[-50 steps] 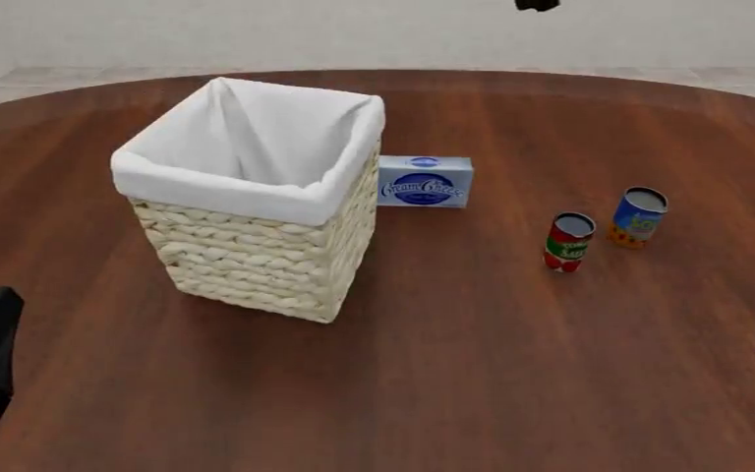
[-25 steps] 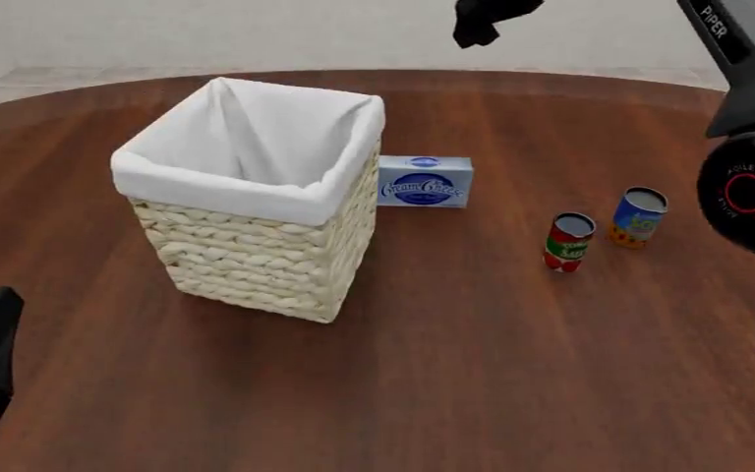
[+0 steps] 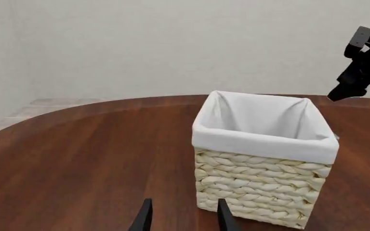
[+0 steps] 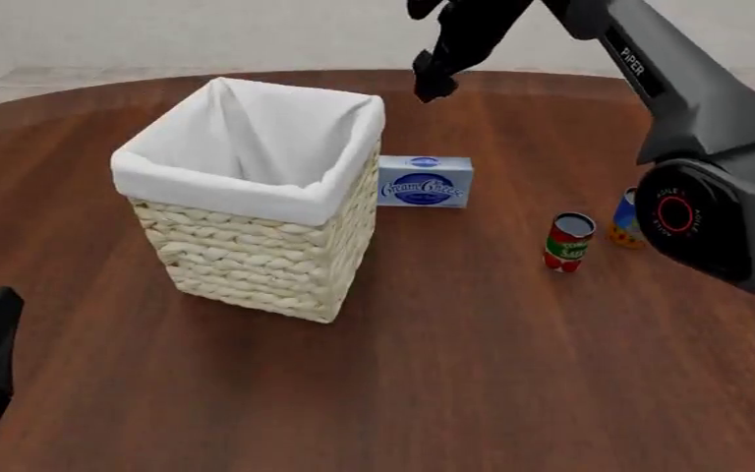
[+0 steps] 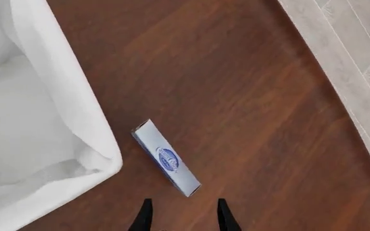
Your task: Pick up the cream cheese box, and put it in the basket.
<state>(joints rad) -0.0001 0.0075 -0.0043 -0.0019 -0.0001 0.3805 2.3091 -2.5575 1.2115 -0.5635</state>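
- We see the table (image 4: 483, 374) as dark reddish wood, smooth, with a soft sheen and visible grain.
- The basket (image 4: 253, 261) looks like rough woven wicker, matt cream; its liner (image 4: 240, 182) reads as plain white cloth, matt.
- The box (image 4: 425, 182) appears as smooth printed card.
- The red can (image 4: 566, 244) has a printed label and a grey metal-looking top.
- The right arm (image 4: 692, 108) looks like matt dark grey plastic.

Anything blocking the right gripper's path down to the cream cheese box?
Nothing visible. The right gripper hangs above the cream cheese box, open, with only bare table between them. The basket stands close beside the box, leaving little room on that side.
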